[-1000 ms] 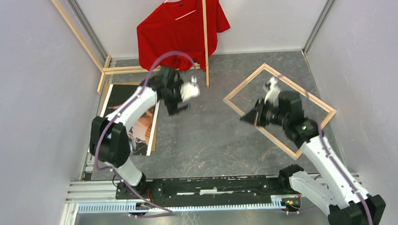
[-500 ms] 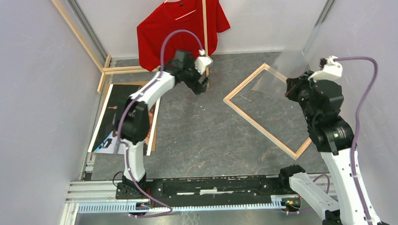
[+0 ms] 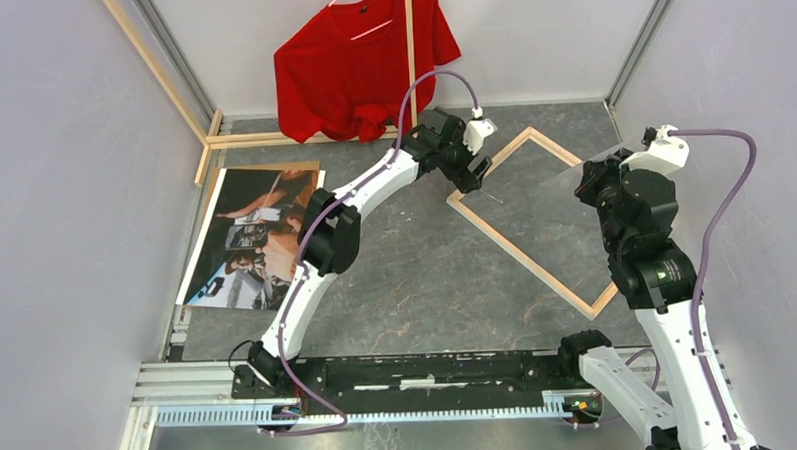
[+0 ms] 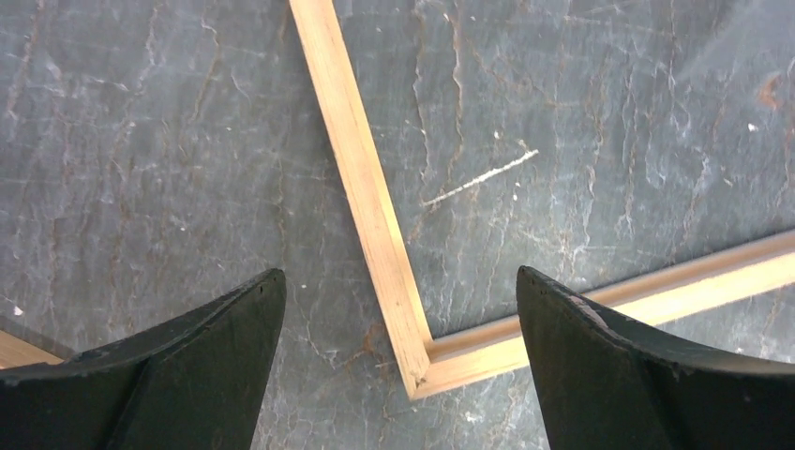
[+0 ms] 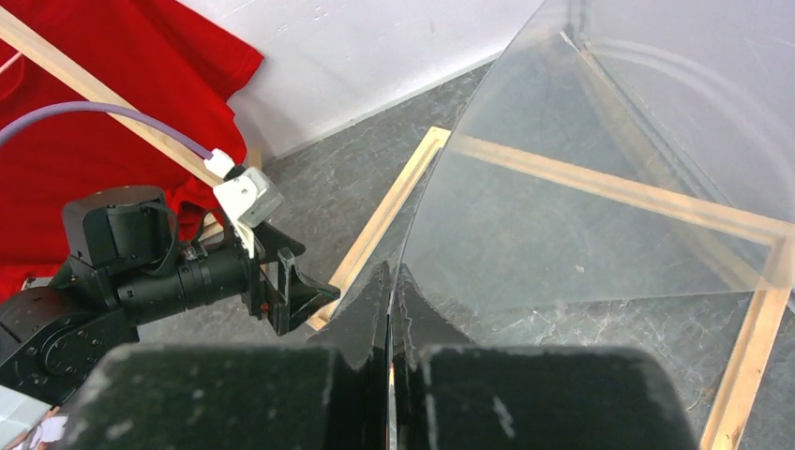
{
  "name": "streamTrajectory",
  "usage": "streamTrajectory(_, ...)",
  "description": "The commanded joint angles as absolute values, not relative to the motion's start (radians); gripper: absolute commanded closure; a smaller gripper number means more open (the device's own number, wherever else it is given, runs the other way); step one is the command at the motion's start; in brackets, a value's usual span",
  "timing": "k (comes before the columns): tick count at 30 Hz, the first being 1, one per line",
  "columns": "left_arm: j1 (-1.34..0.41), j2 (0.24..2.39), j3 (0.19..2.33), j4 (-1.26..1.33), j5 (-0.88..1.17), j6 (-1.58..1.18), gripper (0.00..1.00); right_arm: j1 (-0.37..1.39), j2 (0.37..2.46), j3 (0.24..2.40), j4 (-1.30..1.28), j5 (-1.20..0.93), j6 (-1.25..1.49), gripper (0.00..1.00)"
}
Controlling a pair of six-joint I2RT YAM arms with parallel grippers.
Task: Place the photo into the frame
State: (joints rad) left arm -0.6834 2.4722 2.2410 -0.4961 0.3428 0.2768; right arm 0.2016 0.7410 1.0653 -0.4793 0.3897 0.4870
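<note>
Since a second ago the left arm has swung off the photo and reached across to the frame's left corner, and the right arm has risen from the frame with a clear sheet.

At far left, the photo (image 3: 250,240) lies face up on the grey table (image 3: 416,274), well apart from the frame. A brown cardboard sheet (image 3: 272,167) shows along its far edge. Behind it, a red T-shirt (image 3: 364,56) hangs on a pale wooden rack (image 3: 410,74).

At centre, the left arm stretches out long, with the left gripper (image 3: 473,172) above the left corner of the frame (image 3: 521,266). In the left wrist view, the left gripper (image 4: 398,272) has its two dark fingers (image 4: 187,375) spread wide and holding nothing. The bare wood corner of the frame (image 4: 361,187) sits on the table between them. Whether the fingers touch the wood cannot be told.

The frame lies flat on the table, turned like a diamond, bare wood side up, with grey table showing through its opening.

At right, the right gripper (image 3: 585,183) is raised over the frame's right part. In the right wrist view, the right gripper (image 5: 391,281) is pinched tight on the edge of the clear sheet (image 5: 600,216), which curves upward above the frame (image 5: 609,187), whose rails show through it.
</note>
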Motion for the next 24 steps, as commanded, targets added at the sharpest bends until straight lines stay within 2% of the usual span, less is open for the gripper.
streamTrajectory(1,-0.679,2.516,2.280,-0.442,0.311,0.206,0.05,0.202,0.737,1.067,-0.393,0.378,0.452,1.00)
streamTrajectory(10,-0.680,2.569,2.257,-0.484,0.253,0.198,0.26,0.200,0.750,1.071,-0.382,0.335,0.434,1.00)
streamTrajectory(14,-0.675,2.544,2.202,-0.481,0.230,0.189,0.42,0.200,0.750,1.074,-0.387,0.325,0.431,1.00)
streamTrajectory(17,-0.667,2.475,2.081,-0.472,0.222,0.178,0.53,0.201,0.757,1.072,-0.382,0.311,0.422,1.00)
streamTrajectory(24,-0.664,2.178,1.625,-0.498,0.126,0.174,0.54,0.201,0.833,1.052,-0.347,0.198,0.409,1.00)
